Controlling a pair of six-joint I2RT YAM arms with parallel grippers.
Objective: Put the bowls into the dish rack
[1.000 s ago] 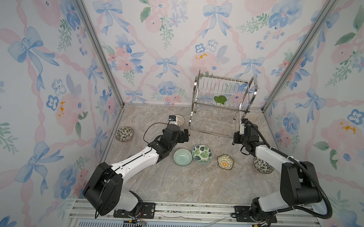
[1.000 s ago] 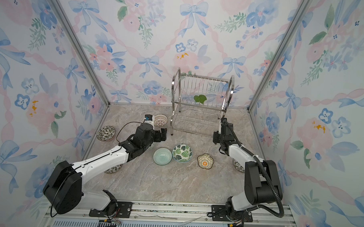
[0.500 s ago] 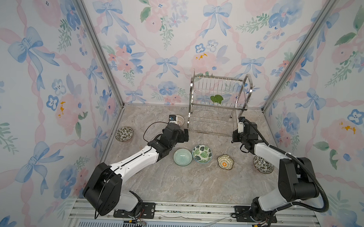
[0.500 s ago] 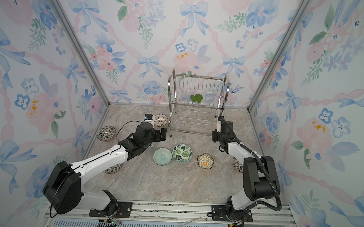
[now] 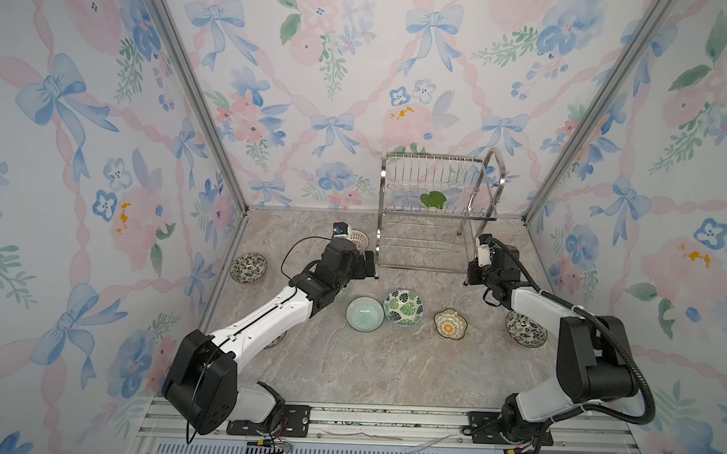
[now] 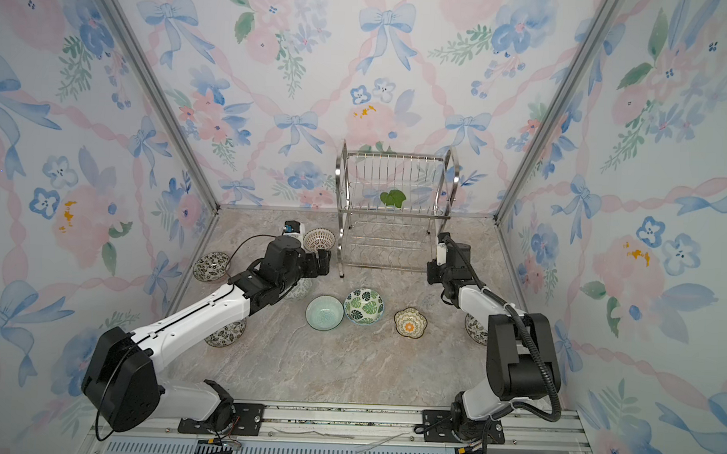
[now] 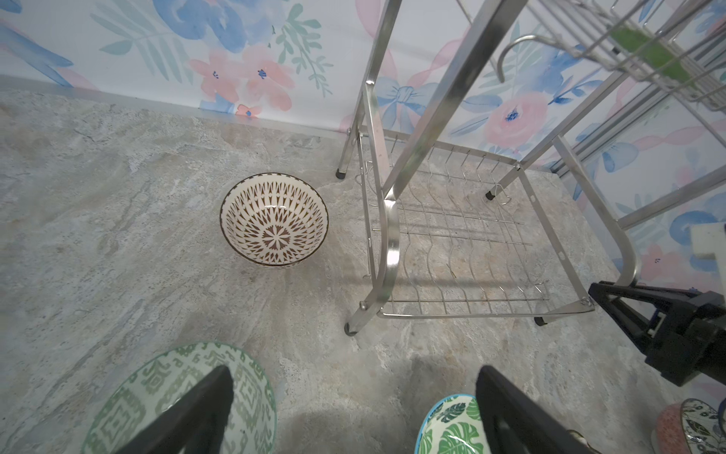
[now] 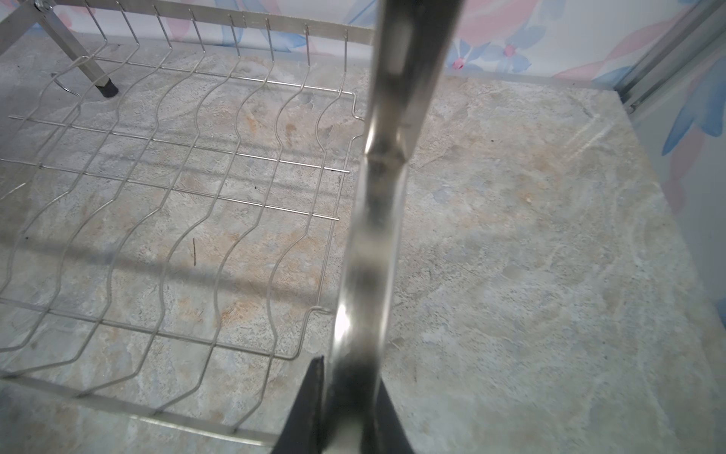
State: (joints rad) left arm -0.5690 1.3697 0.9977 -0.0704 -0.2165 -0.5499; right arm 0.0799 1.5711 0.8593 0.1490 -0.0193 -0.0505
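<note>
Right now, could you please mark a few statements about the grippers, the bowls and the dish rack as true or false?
1. The right gripper is shut on a tube of the dish rack frame. True.
2. The left gripper holds the brown lattice bowl. False: it is open and empty; that bowl sits on the table beside the rack.
3. The mint bowl and the leaf bowl sit side by side on the table. True.
4. Bowls stand in the rack's lower tier. False: no bowl is on it.
</note>
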